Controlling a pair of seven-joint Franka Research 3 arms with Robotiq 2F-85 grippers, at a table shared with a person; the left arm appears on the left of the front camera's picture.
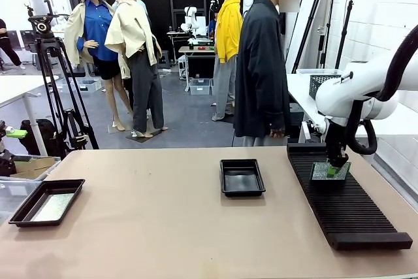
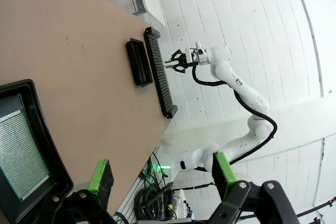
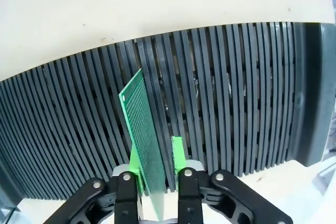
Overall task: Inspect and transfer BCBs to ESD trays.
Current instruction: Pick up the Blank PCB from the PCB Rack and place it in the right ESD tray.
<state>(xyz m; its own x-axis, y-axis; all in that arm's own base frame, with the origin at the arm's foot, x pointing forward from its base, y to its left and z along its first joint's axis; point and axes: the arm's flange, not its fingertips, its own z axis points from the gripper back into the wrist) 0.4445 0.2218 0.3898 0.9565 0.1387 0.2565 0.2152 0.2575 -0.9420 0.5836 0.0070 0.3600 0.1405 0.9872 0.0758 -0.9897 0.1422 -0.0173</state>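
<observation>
The left hand (image 2: 160, 170) hangs spread wide over the surface's (image 1: 163, 227) edge, an ESD tray (image 1: 26, 212) holding a flat BCB (image 1: 53, 206) just beside it and bare surface beyond. Farther right, a second ESD tray (image 1: 241, 192) lies beside the slotted rack (image 1: 346, 207). There the right hand (image 1: 333, 170) straddles an upright BCB (image 3: 144, 129) standing in the rack, and whether its fingers pinch it cannot be told.

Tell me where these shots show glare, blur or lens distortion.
Front view: evenly lit and sharp, with sheen on the middle ESD tray. Left wrist view: the wide angle bends the seams on the wall. Right wrist view: slots of the rack bow into curves.
</observation>
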